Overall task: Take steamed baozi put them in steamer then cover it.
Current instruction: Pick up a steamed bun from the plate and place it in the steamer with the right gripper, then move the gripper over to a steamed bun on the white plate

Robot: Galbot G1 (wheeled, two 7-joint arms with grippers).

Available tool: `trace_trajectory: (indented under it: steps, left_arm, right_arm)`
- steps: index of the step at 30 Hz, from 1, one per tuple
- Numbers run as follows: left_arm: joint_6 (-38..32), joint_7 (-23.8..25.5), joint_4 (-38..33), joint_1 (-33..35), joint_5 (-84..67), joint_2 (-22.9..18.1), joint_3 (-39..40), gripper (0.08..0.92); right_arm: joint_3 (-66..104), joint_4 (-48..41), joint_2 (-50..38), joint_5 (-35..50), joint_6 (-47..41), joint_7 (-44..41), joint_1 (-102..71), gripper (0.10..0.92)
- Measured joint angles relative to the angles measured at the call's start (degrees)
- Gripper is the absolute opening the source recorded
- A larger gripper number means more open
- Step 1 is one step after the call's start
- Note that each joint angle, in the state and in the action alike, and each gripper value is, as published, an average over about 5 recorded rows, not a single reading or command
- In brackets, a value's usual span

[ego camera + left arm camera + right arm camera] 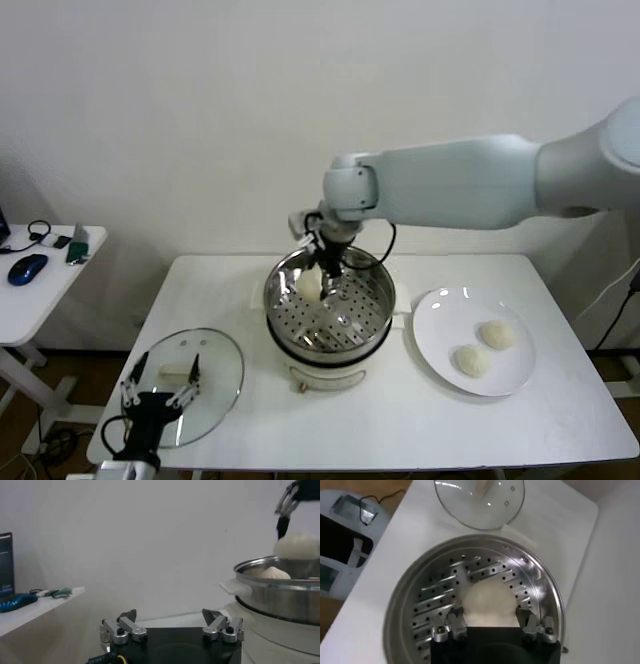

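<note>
The steamer (383, 302) stands mid-table on its white pot base. My right gripper (322, 277) reaches into it from the right and has its fingers wide around a baozi (487, 601), held just above the rim (296, 546). In the left wrist view another baozi (270, 572) lies inside the steamer (280, 597). Two more baozi (497, 334) (471, 360) lie on the white plate (438, 318). The glass cover (215, 372) lies flat at the table's front left and also shows in the right wrist view (470, 505). My left gripper (160, 386) hovers over the cover, open and empty (170, 614).
A small side table (45, 290) with a blue mouse (27, 268) and cables stands to the left. The wall is close behind the table. The right arm spans the space above the plate.
</note>
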Motion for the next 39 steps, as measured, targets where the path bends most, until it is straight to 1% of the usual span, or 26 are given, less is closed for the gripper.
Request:
trace_trajectory:
  steps: [7, 12, 18, 22, 29, 34, 39]
  left_arm:
    - [0.08, 0.09, 0.47, -0.29, 0.03, 0.00, 0.02, 0.823]
    - [0.07, 0.14, 0.70, -0.39, 0.10, 0.06, 0.07, 0.823]
    - [0.11, 0.31, 0.64, -0.54, 0.17, 0.17, 0.23, 0.823]
    - [0.18, 0.35, 0.59, -0.73, 0.21, 0.18, 0.44, 0.823]
    - [0.34, 0.47, 0.34, -0.85, 0.33, 0.18, 0.74, 0.823]
    - [0.35, 0.48, 0.41, -1.15, 0.33, 0.20, 0.72, 0.823]
    - [0.35, 0.47, 0.50, -1.27, 0.38, 0.18, 0.90, 0.823]
  right_arm:
    - [0.96, -4.83, 3.57, -1.58, -0.86, 1.86, -5.23, 0.704]
    - [1.32, -6.69, 4.62, -2.71, -1.11, 2.69, -7.64, 0.710]
    - [1.56, -6.81, 4.47, -3.45, -0.72, 2.88, -8.38, 0.805]
    - [1.34, -5.52, 3.24, -3.30, 0.04, 2.28, -7.30, 0.821]
    - [-0.59, -0.44, -3.37, -2.67, 2.49, -1.09, -1.50, 0.823]
    - [-4.10, 4.68, -11.74, -3.51, 4.69, -4.41, 4.64, 0.823]
    - [-8.77, 9.17, -21.26, -6.40, 6.08, -6.26, 8.81, 0.823]
